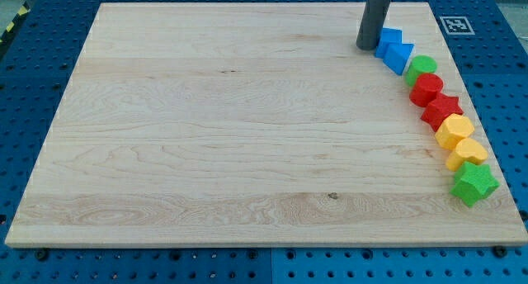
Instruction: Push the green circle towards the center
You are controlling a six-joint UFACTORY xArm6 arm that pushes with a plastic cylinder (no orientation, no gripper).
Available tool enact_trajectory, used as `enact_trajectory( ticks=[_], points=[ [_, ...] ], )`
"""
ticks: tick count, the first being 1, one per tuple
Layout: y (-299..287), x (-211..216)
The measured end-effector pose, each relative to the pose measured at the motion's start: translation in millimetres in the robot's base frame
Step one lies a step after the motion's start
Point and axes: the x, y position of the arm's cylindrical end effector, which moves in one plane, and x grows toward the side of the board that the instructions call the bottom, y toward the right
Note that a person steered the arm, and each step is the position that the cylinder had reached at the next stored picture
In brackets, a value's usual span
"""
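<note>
Pale wooden surface (206, 127), bare across the view's left. At top right, my tip (366, 47), touching blue blocks (395, 50); no jaws on this end effector, nothing held. Just right, green circle (421, 68), then red blocks (432, 100), near the edge.

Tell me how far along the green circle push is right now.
Done: nothing visible; the green circle sits in the row of blocks along the board's right edge, far from the center. In hand: my tip rests beside the blue blocks, up and left of the circle, not touching it. Left: reaching the circle and the whole push leftward.
</note>
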Motion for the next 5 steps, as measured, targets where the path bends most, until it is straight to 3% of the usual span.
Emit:
enact_trajectory(
  ticks=[2, 3, 4, 5],
  points=[
    [0.0, -12.2],
    [-0.9, -59.2],
    [51.9, -67.1],
    [109.4, -32.9]
  ],
)
